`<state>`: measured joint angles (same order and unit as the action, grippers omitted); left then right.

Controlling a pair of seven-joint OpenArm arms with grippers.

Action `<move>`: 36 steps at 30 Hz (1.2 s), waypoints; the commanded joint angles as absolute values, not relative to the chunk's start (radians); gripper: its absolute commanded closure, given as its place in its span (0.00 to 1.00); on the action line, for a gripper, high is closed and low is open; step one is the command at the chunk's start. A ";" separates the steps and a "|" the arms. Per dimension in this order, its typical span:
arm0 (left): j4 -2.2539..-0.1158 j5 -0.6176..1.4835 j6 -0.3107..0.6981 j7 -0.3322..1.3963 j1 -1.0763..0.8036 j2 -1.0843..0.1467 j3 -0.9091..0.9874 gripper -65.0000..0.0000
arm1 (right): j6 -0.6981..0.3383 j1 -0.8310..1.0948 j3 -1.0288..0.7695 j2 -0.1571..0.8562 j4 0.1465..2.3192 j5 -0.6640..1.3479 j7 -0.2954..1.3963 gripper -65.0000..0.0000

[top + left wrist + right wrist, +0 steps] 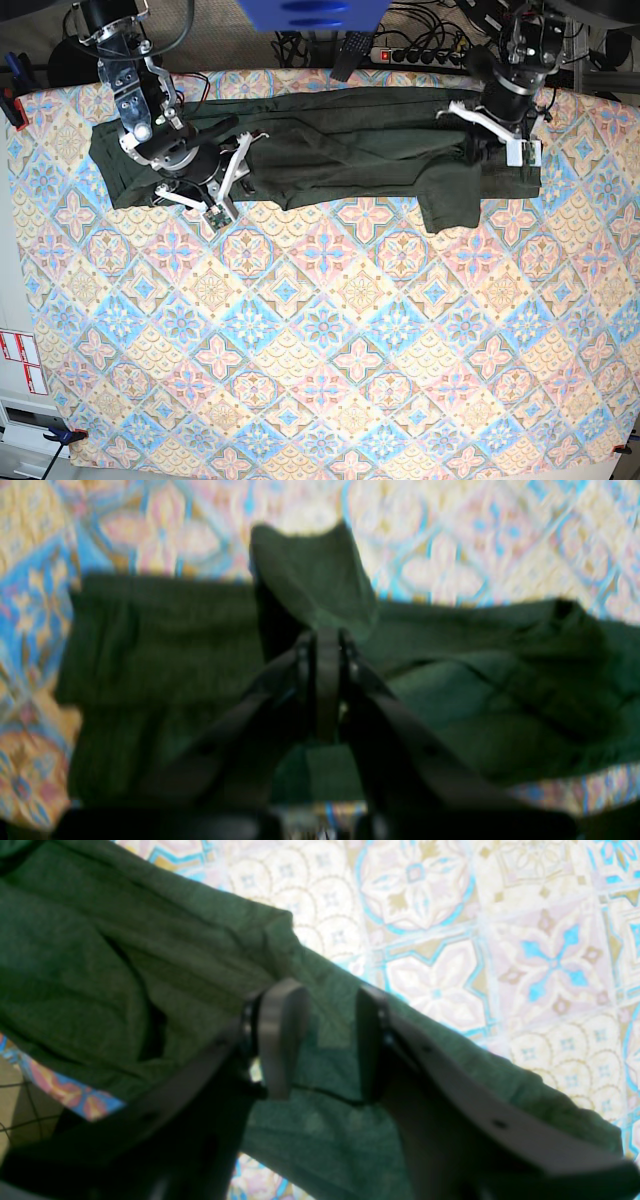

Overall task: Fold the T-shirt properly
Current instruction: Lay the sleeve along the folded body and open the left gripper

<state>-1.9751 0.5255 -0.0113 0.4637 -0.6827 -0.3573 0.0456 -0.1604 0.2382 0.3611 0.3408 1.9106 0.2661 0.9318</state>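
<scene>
T-shirt (340, 145) spread along far edge of patterned tablecloth (330, 340), left gripper (327, 680) clamped on raised fabric fold, right gripper (325, 1040) jaws apart over shirt, nothing held

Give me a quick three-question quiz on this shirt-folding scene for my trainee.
1. True or false: the left gripper is shut on the T-shirt.
2. The right gripper is: A) open above the cloth, B) shut on the cloth, C) out of view?
3. What covers the table?

Key: 1 true, a raised flap of cloth is pinched. 2 A. 3 a patterned tile-print cloth.
</scene>
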 commanded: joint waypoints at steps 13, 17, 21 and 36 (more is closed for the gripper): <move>-1.997 0.460 -0.008 0.684 -0.631 -0.360 0.054 0.55 | -0.160 0.231 0.410 0.346 1.929 0.271 0.914 0.70; -1.989 0.463 -0.008 0.710 -0.567 -0.360 0.110 0.36 | -0.160 0.231 0.410 0.346 1.929 0.271 0.914 0.70; -1.919 0.456 -0.008 0.711 -0.455 -0.360 0.113 0.36 | -0.160 0.231 0.410 0.346 1.929 0.271 0.914 0.70; -1.557 0.464 -0.004 0.780 -0.163 -0.358 0.058 0.36 | -0.160 0.231 0.410 0.346 1.929 0.271 0.914 0.70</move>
<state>-1.5570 0.4576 -0.0120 0.7933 -0.1860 -0.3515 0.0719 -0.1570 0.2382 0.4145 0.3408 1.9106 0.2665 0.9310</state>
